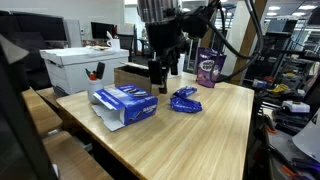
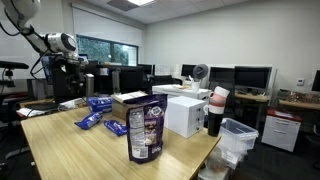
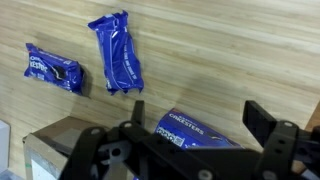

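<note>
Gripper (image 1: 162, 74): jaws wide, empty, above the table (image 1: 215, 125) | blue box (image 3: 190, 131) on the wood just beneath it | risk: a finger could catch the box's open flap, shoving it into the blue packet (image 3: 115, 50) | room: open wood nearside; purple bag (image 1: 208, 67) upright near the far edge.

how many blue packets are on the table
3, all on the wooden table: small packet at the wrist view's left, long packet beside it, boxed pack lower right. More may be hidden.
</note>
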Controlling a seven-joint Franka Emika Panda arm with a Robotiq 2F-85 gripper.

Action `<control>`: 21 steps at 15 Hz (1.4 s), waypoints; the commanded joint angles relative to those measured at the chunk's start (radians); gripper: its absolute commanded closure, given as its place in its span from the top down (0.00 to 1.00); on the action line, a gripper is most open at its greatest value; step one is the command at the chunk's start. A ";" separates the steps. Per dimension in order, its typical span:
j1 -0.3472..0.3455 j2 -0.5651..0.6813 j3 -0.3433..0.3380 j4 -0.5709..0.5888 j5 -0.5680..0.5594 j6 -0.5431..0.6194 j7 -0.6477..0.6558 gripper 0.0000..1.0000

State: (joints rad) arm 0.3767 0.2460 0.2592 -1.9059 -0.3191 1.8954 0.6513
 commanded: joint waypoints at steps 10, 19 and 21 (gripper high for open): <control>0.058 0.074 -0.059 0.056 -0.078 0.093 0.438 1.00; 0.059 0.101 -0.057 0.083 -0.076 0.048 0.389 1.00; 0.066 0.135 -0.065 0.114 -0.111 0.068 0.397 1.00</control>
State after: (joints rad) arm 0.4285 0.3403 0.2087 -1.8309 -0.3814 1.9401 1.0489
